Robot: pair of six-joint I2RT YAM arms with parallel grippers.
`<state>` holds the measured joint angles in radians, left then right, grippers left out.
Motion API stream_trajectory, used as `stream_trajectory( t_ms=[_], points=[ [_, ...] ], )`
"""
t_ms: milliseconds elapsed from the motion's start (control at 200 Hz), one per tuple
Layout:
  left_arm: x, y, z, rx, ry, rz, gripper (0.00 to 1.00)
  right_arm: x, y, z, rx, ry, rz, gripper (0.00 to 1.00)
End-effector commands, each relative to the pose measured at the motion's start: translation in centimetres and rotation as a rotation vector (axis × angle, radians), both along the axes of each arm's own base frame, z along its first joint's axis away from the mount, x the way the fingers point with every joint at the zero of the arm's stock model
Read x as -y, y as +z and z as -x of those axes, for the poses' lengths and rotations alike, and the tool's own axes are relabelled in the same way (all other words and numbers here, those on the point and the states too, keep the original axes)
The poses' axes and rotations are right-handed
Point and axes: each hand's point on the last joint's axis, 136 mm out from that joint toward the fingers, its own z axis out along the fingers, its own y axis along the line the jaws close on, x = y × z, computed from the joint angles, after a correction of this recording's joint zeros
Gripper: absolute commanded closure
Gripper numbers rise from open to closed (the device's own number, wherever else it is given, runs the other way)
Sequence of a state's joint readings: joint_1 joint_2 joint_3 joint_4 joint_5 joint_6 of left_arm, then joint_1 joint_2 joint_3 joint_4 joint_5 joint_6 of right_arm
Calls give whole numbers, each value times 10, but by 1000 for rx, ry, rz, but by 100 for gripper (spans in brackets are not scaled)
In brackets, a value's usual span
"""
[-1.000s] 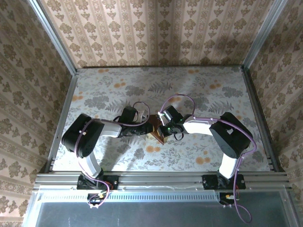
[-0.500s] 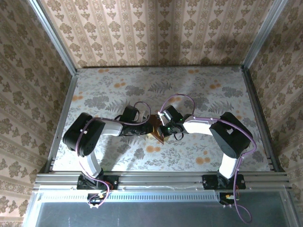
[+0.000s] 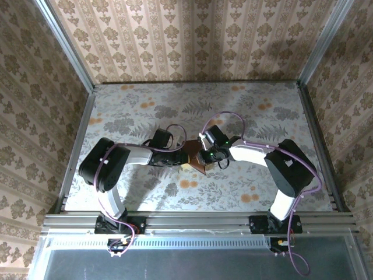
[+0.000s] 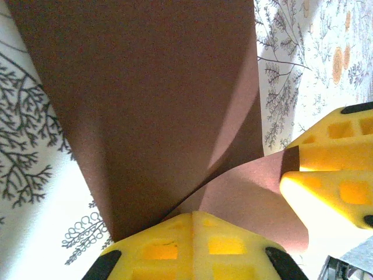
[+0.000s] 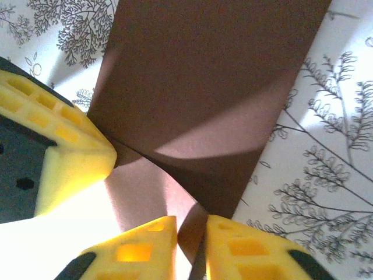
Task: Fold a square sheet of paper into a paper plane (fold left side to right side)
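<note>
Sheet location: the square sheet of paper (image 4: 151,105) lies near the middle of the desk (image 3: 262,116), slightly toward its near edge. It is partly folded, with 1 flap raised off the flat layer. From above, most of it is hidden under the 2 wrists. Left gripper (image 4: 192,219): jaws closed on a corner of the sheet. Right gripper (image 5: 191,224): jaws narrowly parted with a corner of the sheet between them; contact cannot be confirmed. Both arms reach inward, elbows out, tips almost meeting over the sheet.
</note>
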<state>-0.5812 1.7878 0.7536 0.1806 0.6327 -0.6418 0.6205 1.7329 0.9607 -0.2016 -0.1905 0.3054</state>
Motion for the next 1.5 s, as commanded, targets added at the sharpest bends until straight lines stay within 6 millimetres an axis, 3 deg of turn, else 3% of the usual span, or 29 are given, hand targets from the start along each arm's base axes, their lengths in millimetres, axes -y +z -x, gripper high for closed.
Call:
stream_trajectory(
  t_ms=[0,115,275,485,625,950,1495],
  points=[
    [-23,-48,9,-64,31,-174,94,13,13,1,12,-15,40,73],
    [-24,-50,8,-70,32,-188,94,18,26,4,30,-26,41,65],
    [-23,-52,5,-73,31,-198,94,14,44,15,20,-18,-24,62],
    [-23,-51,4,-73,31,-207,94,-26,53,41,-123,47,-276,82],
    [-23,-49,3,-67,25,-215,94,-38,44,47,-199,46,-347,87],
    [-23,-49,2,-66,24,-220,94,-27,-1,61,-324,-3,-276,87],
    [-24,-50,3,-68,22,-228,94,-11,-26,63,-371,-76,-238,87]
  ],
)
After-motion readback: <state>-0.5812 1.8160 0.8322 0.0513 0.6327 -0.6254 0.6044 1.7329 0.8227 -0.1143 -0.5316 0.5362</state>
